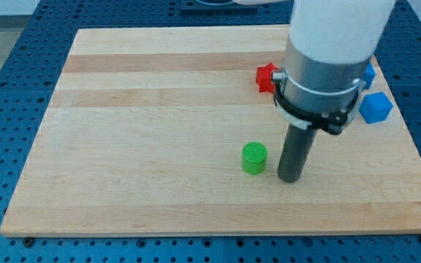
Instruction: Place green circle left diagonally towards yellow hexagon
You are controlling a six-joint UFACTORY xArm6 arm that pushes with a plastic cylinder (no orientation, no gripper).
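Observation:
A green circle block [253,158] stands on the wooden board [159,146], a little right of the middle and toward the view's bottom. My tip [290,177] rests on the board just to the right of the green circle, with a small gap between them. No yellow hexagon shows in this view; the arm's body hides part of the board's upper right.
A red block [267,77], partly hidden by the arm, lies at the upper right. A blue block [376,107] sits near the board's right edge, and another blue block [369,75] peeks out behind the arm. A blue perforated table surrounds the board.

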